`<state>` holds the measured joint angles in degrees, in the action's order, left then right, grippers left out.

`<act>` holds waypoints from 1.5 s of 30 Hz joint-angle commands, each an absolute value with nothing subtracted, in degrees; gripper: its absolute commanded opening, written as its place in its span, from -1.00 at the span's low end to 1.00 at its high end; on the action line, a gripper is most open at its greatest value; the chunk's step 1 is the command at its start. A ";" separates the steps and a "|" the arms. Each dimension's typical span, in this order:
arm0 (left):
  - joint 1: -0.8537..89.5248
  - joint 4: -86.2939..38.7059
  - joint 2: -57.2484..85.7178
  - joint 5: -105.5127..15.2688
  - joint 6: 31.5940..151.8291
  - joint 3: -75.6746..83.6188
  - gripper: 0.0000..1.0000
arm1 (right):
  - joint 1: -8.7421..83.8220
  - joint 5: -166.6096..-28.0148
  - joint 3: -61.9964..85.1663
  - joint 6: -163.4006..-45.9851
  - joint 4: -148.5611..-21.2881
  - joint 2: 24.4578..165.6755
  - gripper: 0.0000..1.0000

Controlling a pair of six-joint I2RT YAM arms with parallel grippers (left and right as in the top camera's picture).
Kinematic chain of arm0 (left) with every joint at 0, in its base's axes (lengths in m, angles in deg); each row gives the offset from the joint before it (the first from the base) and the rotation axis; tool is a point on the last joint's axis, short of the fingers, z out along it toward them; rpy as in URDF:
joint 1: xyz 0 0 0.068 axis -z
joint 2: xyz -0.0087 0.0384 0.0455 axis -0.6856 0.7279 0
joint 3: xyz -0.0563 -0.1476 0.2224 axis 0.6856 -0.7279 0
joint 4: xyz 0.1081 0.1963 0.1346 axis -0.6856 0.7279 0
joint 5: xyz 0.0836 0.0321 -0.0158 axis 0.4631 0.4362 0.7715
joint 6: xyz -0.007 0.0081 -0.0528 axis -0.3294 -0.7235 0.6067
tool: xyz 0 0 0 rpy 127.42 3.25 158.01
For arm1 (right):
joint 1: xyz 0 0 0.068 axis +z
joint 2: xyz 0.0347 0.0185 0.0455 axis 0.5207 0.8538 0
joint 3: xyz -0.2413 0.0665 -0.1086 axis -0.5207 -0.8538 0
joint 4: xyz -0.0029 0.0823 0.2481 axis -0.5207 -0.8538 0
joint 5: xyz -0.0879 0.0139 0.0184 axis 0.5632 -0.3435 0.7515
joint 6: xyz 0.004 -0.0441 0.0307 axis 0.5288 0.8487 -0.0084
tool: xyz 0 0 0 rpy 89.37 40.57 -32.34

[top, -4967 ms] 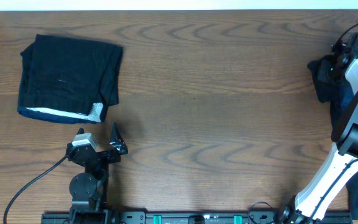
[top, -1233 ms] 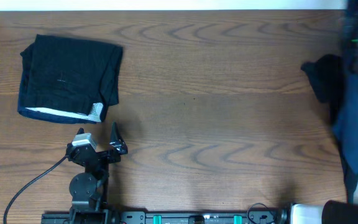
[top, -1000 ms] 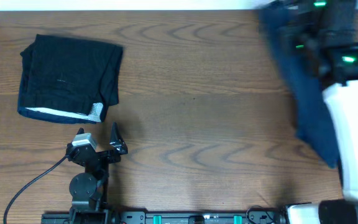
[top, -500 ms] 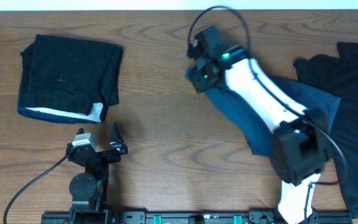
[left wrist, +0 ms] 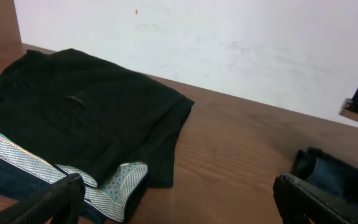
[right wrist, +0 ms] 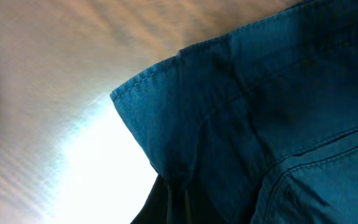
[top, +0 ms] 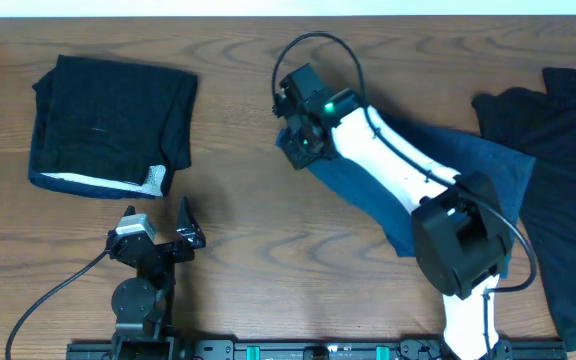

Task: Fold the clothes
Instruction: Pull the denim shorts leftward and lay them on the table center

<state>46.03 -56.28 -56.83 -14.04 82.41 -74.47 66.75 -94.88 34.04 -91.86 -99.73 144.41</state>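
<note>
A navy-blue denim-like cloth [top: 378,200] lies stretched across the middle-right of the table, partly under my right arm. My right gripper [top: 296,142] is shut on its left edge. In the right wrist view the blue cloth [right wrist: 260,124] fills most of the frame, bunched into the closed right gripper [right wrist: 179,202] at the bottom. A folded black garment [top: 108,115] with a white-edged band [top: 98,183] rests at the far left. My left gripper [top: 188,226] stands open below it, holding nothing. In the left wrist view the left gripper [left wrist: 179,208] faces the folded garment [left wrist: 86,106].
More dark clothes [top: 568,160] lie piled at the right edge of the table and hang over it. A black cable [top: 48,295] runs from the left wrist camera. A white wall [left wrist: 229,43] borders the table's far side.
My right arm has swung from the table's right edge to its middle, pulling the navy cloth leftward out of the pile. The left arm has not moved.
</note>
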 commanded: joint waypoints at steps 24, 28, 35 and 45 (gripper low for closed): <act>46.27 -54.21 -57.18 -12.34 81.62 -75.67 0.96 | 51.32 -95.27 36.53 -89.90 -115.40 125.90 -0.24; 46.27 -54.21 -57.18 -12.34 81.65 -75.67 0.96 | 41.24 -95.33 36.08 -90.62 -119.62 125.83 -0.97; 46.27 -54.21 -57.18 -12.34 81.65 -75.67 0.96 | 33.27 -96.19 28.45 -92.06 -116.61 129.04 -0.97; 46.27 -54.21 -57.18 -12.34 81.62 -75.67 0.96 | 33.38 -91.23 10.04 -97.31 -94.09 133.66 -0.98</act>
<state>46.03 -56.28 -56.83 -14.04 82.41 -74.47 33.00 -92.89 13.28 -94.29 -97.15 132.58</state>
